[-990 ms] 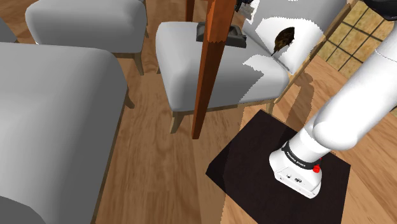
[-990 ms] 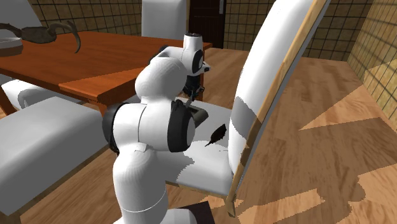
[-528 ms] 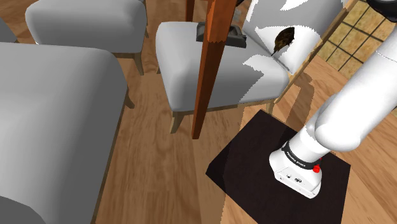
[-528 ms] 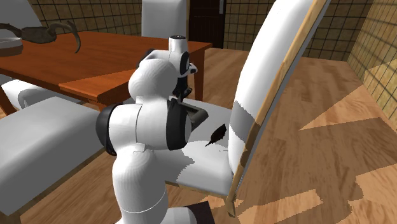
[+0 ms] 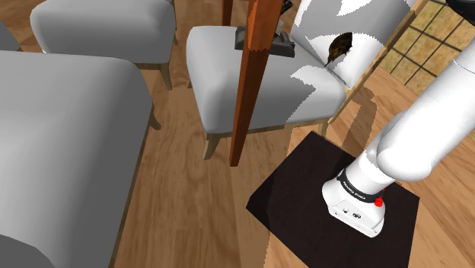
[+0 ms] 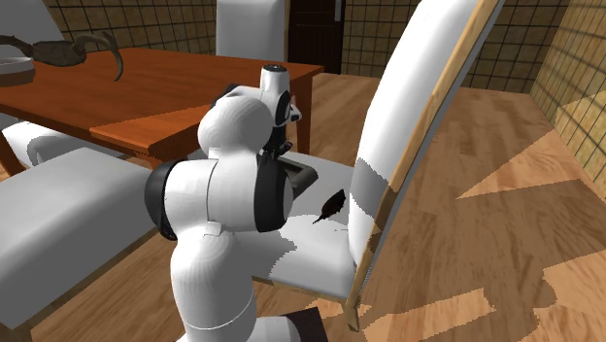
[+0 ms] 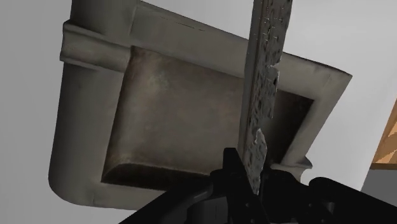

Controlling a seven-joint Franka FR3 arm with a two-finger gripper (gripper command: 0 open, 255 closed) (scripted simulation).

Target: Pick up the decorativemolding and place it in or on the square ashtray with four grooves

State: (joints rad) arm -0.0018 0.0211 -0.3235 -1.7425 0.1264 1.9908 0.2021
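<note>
Since a second ago the arm [image 6: 228, 185] has swung its upper joints toward the second exterior view's left and sunk a little over the chair. The chair, ashtray and desk are as they were.

Grip: the end effector [image 7: 254, 173] is closed on the decorative molding [image 7: 264, 76], a thin grey strip with a rough edge. The two black fingers clasp it by one end, so its free length projects ahead of the hand.

Location of the strip: in the air, directly above the square ashtray [image 7: 89, 51], crossing the recessed basin and running out past the far rim. Whether it touches that rim cannot be told.

Support: the ashtray stands flat on the padded chair seat [image 5: 228, 84], not on the wooden desk [image 6: 146, 92]. A small dark leaf-shaped object [image 6: 330, 204] lies on the same seat, apart from it.

Assessment: the end grip appears chosen to leave the length free to be laid down. The carry looks complete and only lowering and release remain. The strip seems longer than the basin, so it will probably bridge the rims rather than lie inside. Released while tilted, it could tip onto the seat.
</note>
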